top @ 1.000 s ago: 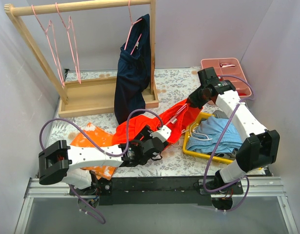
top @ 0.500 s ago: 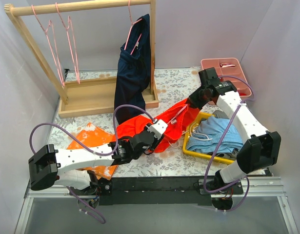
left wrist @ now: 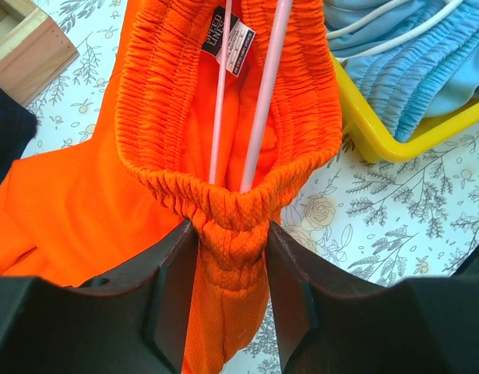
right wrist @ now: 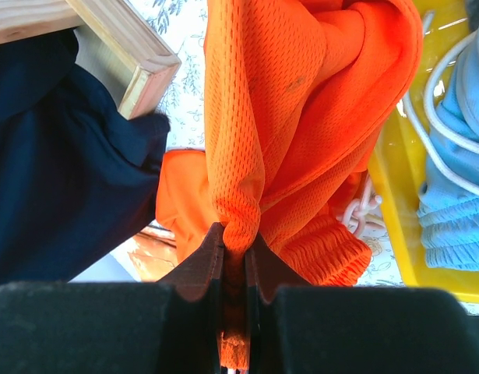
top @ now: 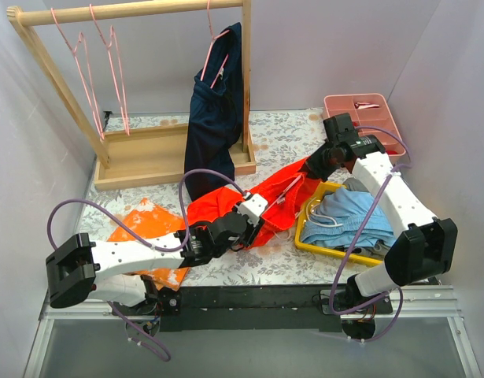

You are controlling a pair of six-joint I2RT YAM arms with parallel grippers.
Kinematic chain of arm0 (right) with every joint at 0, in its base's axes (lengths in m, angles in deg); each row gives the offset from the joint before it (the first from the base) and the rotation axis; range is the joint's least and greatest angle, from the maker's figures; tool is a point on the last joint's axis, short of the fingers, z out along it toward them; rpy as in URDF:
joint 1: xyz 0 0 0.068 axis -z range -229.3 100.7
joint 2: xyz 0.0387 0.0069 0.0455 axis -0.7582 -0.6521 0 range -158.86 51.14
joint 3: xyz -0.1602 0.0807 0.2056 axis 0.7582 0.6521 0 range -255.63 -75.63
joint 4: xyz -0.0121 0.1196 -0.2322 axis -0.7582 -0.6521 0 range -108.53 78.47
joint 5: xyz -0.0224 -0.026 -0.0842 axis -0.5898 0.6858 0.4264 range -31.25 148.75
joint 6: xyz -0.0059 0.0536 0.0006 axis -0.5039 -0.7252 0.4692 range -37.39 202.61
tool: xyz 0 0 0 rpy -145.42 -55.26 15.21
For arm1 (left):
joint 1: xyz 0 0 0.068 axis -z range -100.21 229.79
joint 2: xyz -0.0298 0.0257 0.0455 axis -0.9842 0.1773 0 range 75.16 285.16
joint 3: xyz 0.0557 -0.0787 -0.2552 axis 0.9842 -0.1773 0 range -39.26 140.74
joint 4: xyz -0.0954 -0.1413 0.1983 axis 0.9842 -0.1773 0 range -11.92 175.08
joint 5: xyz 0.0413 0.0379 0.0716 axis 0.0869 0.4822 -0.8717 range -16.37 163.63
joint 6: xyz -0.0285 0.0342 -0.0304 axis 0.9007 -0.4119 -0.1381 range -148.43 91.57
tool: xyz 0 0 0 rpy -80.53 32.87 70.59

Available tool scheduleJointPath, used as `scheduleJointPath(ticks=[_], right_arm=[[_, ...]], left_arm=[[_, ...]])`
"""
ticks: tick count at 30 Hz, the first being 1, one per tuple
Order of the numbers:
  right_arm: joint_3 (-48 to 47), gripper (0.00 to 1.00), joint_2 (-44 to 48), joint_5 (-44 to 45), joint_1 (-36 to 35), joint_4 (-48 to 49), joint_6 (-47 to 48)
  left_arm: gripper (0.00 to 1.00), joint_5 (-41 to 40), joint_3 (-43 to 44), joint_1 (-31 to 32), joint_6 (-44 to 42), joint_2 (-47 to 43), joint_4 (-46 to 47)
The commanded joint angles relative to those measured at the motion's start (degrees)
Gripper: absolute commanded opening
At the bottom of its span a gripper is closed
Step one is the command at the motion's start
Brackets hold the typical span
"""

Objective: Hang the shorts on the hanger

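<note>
My left hand is around the gathered elastic waistband of the shorts, the bunched fabric sitting between both dark fingers at the bottom centre of the left wrist view. Just above the fingers the waistband gapes open, and two thin pink wires of the hanger run down from the top of the frame into the opening. A black and white label sits on the inside of the band near the top.

My right hand is clamped on a fold of the same orange mesh, which rises from its fingers up the middle of the right wrist view.

From above, the shorts stretch as a diagonal band between the two hands, from centre to right of centre, over the flowered surface. To their right is a yellow tray holding a light blue garment. To their left, an orange cloth with white speckles lies flat.

Further back, a navy garment hangs from the wooden rack, with more pink hangers at upper left and a pink tray at upper right.
</note>
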Motion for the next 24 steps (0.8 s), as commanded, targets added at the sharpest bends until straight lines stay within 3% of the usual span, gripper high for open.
scheduleJointPath(ticks=[1,4,7,9,12,13,15,16,17,24], right_arm=[[-0.2,0.01,2.6,-4.6,-0.1,0.9,-0.2],[-0.6,0.01,2.8,-4.6,0.0,1.0,-0.1],[-0.5,0.01,2.8,-5.0,-0.1,1.1,0.1],[-0.4,0.01,2.8,-5.2,-0.2,1.1,0.1],[0.0,0.01,2.8,-5.7,0.0,1.5,0.1],[0.1,0.01,2.7,-5.9,-0.1,1.6,0.1],[0.4,0.01,2.8,-6.3,-0.1,1.7,0.2],[0.3,0.01,2.8,-6.5,-0.1,1.7,0.2],[0.4,0.01,2.7,-6.6,-0.1,1.8,0.4],[-0.1,0.05,3.0,-7.1,-0.1,2.1,4.1]], left_arm=[[0.41,-1.3,-0.6,-0.3,2.3,-0.4,2.7],[0.48,-1.5,-0.6,-0.2,3.2,0.0,2.0],[0.62,-1.7,-1.4,-0.2,4.1,-0.3,2.2],[0.63,-1.7,-1.9,-0.2,4.7,-0.3,2.2],[0.52,-2.6,-3.3,-0.3,5.4,-1.0,4.0],[0.38,-3.7,-3.7,-0.2,5.6,-1.8,4.5],[0.21,-4.3,-4.4,-0.3,5.2,-2.0,6.2],[0.05,-4.7,-4.3,-0.3,4.9,-2.0,6.3],[0.0,-5.1,-3.8,-0.3,4.6,-1.5,5.6],[0.0,-4.0,0.6,-0.3,4.8,-3.7,0.3]])
